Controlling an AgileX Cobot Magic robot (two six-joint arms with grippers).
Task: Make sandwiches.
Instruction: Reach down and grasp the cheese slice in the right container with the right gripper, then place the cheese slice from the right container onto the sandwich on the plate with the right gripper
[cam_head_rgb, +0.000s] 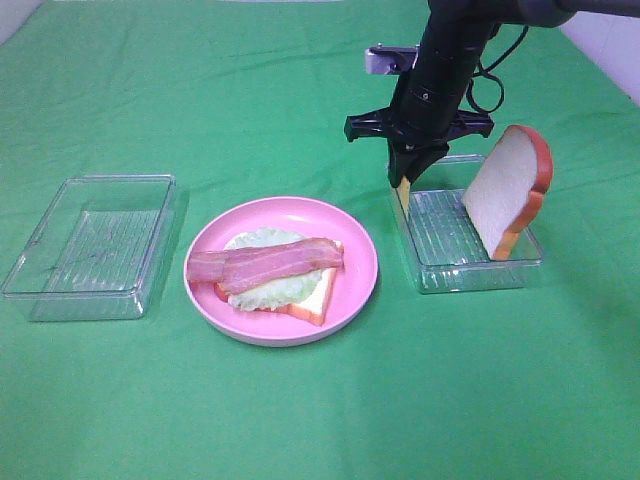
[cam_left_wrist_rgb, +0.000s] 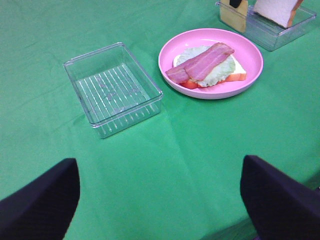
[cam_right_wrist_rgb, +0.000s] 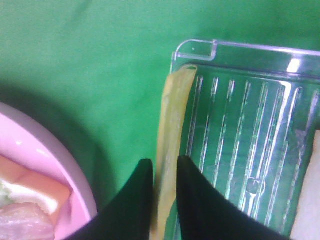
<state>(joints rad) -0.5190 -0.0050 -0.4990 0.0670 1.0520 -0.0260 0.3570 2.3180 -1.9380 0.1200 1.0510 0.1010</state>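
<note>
Far left on the green counter (cam_head_rgb: 300, 420), a clear tray (cam_head_rgb: 90, 245), with the left gripper's (cam_left_wrist_rgb: 160, 200) fingers (cam_left_wrist_rgb: 45, 200) spread wide, holding nothing. In the middle, a pink plate (cam_head_rgb: 362, 275) bearing a bread slice (cam_head_rgb: 322, 292) topped with lettuce (cam_head_rgb: 262, 240) and bacon (cam_head_rgb: 270, 263). On the right, the right gripper's (cam_right_wrist_rgb: 165, 172) fingers (cam_right_wrist_rgb: 135, 200) pinching an upright yellow cheese slice (cam_right_wrist_rgb: 172, 120) along the plate-side wall of a second clear tray (cam_head_rgb: 470, 275), another bread slice (cam_head_rgb: 505, 190) leaning inside.

Two trays (cam_head_rgb: 90, 250), one plate (cam_head_rgb: 357, 250); two bread slices (cam_head_rgb: 505, 190)

Right jaws pinched, arm (cam_head_rgb: 440, 70) pointing down; left jaws wide.
</note>
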